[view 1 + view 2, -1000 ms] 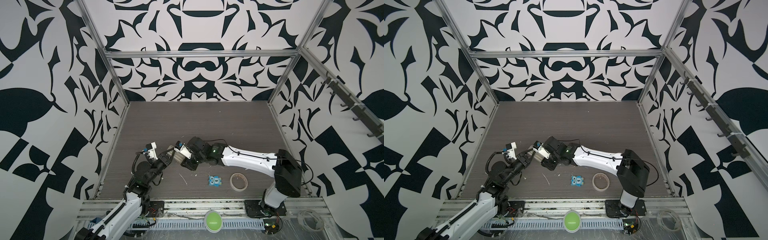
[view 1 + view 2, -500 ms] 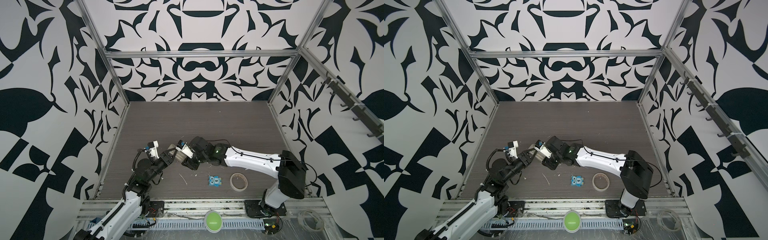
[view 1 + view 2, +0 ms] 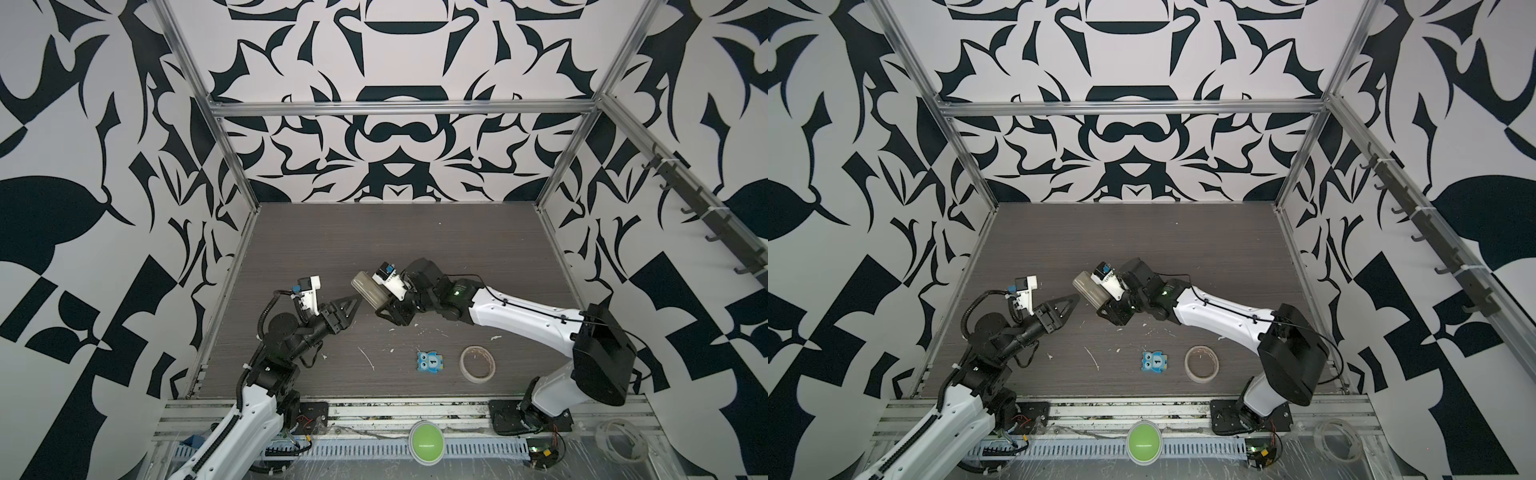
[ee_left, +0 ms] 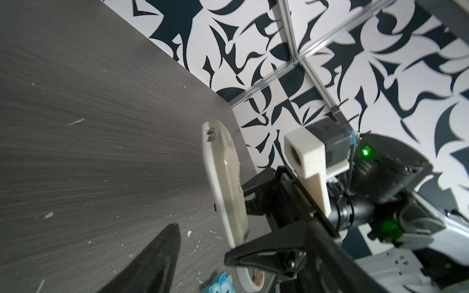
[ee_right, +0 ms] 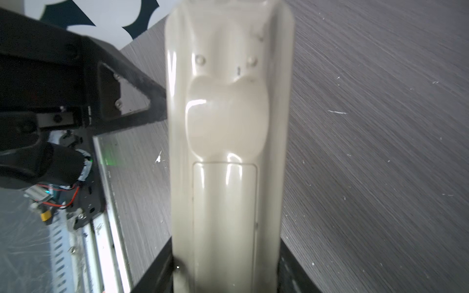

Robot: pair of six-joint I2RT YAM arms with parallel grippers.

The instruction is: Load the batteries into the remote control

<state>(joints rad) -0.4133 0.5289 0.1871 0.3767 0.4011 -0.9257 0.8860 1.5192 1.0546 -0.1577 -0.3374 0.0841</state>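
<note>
White right arm (image 3: pixel 519 320) outstretched, fingers (image 5: pixel 289 274) gripping remote control (image 5: pixel 225 152) (back upward).

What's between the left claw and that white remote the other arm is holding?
Nothing visible. The open left gripper has its tips right beside the remote control, which the right gripper holds aloft.

Bright, even, diffuse light; shadows faint & soft.
Both top views sharp, w/ wide-angle bowing at edges. Right wrist view: white glare streaks on remote control (image 5: pixel 225 157), near end soft. Left wrist view: foreground blurred, table (image 4: pixel 76 126) grain smeared toward edges.
</note>
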